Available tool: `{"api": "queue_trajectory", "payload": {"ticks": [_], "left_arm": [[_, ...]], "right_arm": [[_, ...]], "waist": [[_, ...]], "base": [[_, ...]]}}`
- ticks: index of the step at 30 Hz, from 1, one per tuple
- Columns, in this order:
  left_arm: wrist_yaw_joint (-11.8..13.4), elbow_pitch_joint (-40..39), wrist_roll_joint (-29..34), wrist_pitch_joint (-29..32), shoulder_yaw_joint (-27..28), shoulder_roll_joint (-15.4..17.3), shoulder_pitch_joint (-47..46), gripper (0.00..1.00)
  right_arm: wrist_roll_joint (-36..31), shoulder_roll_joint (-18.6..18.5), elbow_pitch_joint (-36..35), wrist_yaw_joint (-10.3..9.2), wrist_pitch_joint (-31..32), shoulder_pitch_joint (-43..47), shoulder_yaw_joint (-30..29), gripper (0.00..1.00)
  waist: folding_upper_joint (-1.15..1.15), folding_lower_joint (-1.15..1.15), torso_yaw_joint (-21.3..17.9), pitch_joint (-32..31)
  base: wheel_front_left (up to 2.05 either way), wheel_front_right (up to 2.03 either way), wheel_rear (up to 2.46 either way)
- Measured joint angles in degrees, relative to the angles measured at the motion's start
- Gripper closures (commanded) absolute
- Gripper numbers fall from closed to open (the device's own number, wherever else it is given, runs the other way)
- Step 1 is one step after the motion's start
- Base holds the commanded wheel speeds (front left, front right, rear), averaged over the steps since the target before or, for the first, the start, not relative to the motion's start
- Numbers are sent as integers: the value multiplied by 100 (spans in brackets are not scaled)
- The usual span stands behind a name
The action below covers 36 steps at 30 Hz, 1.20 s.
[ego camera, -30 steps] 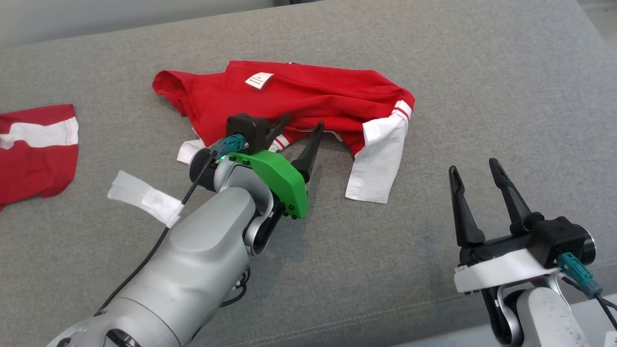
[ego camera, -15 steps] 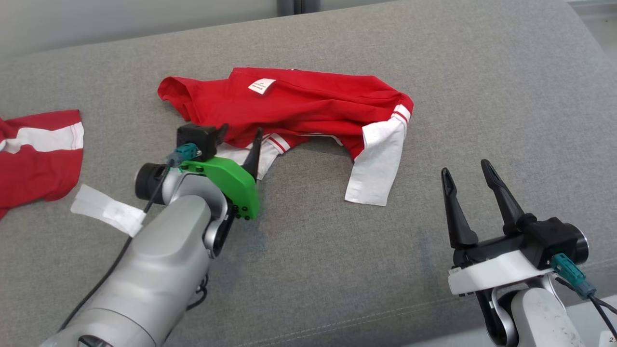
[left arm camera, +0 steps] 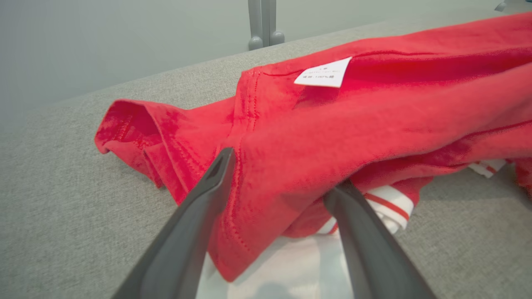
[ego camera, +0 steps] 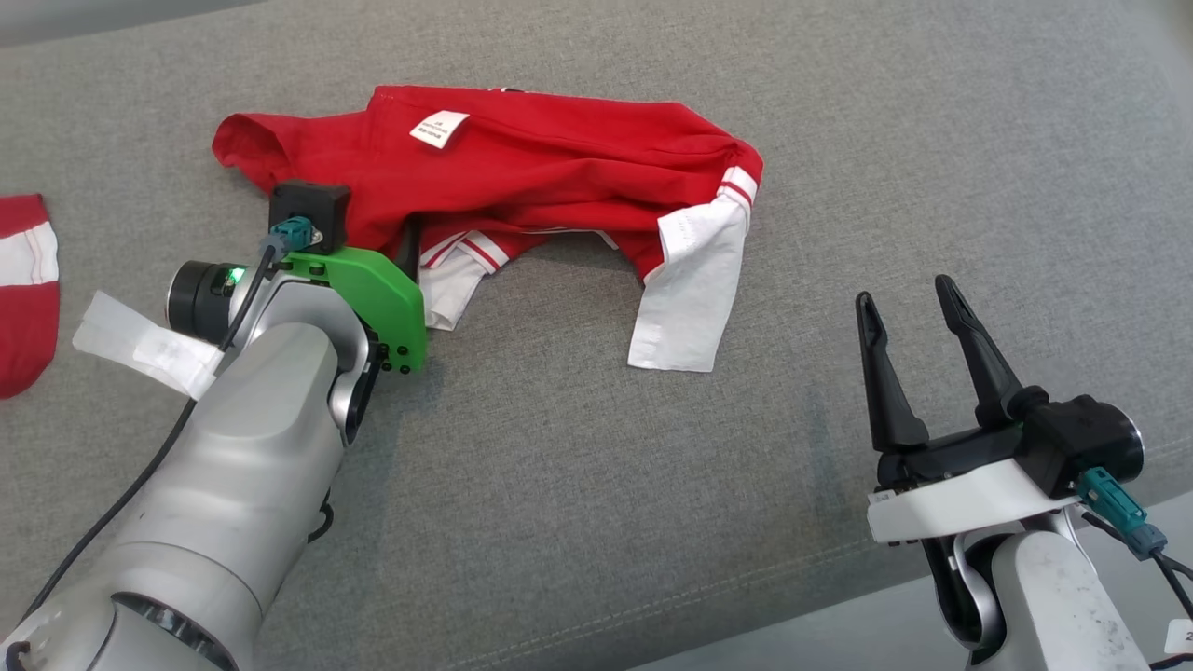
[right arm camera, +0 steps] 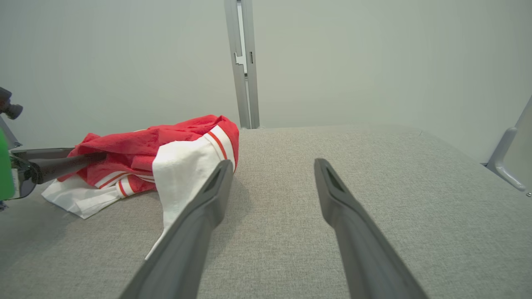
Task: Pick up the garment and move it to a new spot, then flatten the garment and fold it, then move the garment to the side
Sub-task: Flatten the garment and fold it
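Between the spread fingers of the left gripper [left arm camera: 280, 176] sits a red fold at the near left edge of the garment [ego camera: 559, 168], not clamped. One tip lies against the cloth and the other is tucked beneath it. Off to the right, the right gripper [ego camera: 902, 291] stands parted over bare upholstery, holding nothing. The crumpled red-and-white garment rests on a grey cushioned surface [ego camera: 559, 466]. A second red-and-white cloth [ego camera: 23, 289] lies at the far left. Beyond is a pale wall [right arm camera: 374, 62] with a metal post [right arm camera: 243, 62].
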Motion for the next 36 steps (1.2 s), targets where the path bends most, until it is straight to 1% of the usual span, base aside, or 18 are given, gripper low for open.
{"api": "queue_trajectory", "payload": {"ticks": [1,2,3,6,10,16,20,23,25,27,29,31,36], "left_arm": [[0,23,-1,-1,14,-4,-25,2],[-1,47,0,-1,32,-5,-41,67],[-3,67,0,-2,43,-4,-65,100],[-42,27,21,-7,91,-7,-210,100],[96,-349,183,-14,286,21,-476,100],[369,-926,573,-15,649,57,-837,100],[623,-1358,901,-15,965,55,-1214,100],[814,-1896,1267,-16,1266,62,-1477,100],[961,-2342,1604,-16,1484,136,-1535,100],[1042,-2751,1895,-16,1694,187,-1499,100],[1057,-3051,2170,-18,1790,215,-1321,100],[1012,-3158,2365,-16,1796,256,-929,100],[972,-3367,2732,-16,1920,522,57,100]], "right_arm": [[5,-1,-9,0,0,-21,-4,0],[9,0,-15,0,1,-23,-8,0],[11,0,-15,0,1,-23,-13,0],[11,-1,-20,0,0,-23,-27,0],[10,0,-15,0,0,-49,-16,0],[30,-1,12,0,1,-120,119,0],[66,0,11,0,0,-131,141,0],[73,-1,-1,0,0,-131,104,0],[74,-1,-3,0,1,-131,81,0],[74,-1,-3,0,1,-131,23,0],[74,-1,-4,0,1,-131,-29,0],[81,-1,-16,0,0,-131,-48,0],[78,1,-25,0,0,-129,-77,0]], "waist": [[0,0,-19,33],[0,0,-35,62],[0,0,-47,88],[0,0,-49,128],[0,0,-2,104],[0,0,-51,25],[0,0,-163,6],[0,0,-217,25],[0,0,-226,47],[0,0,-201,53],[0,0,-154,51],[0,0,-90,48],[0,0,115,45]], "base": [[0,0,0],[0,0,0],[0,0,0],[0,0,0],[0,0,0],[0,0,0],[0,0,0],[0,0,0],[0,0,0],[0,0,0],[0,0,0],[0,0,0],[0,0,0]]}}
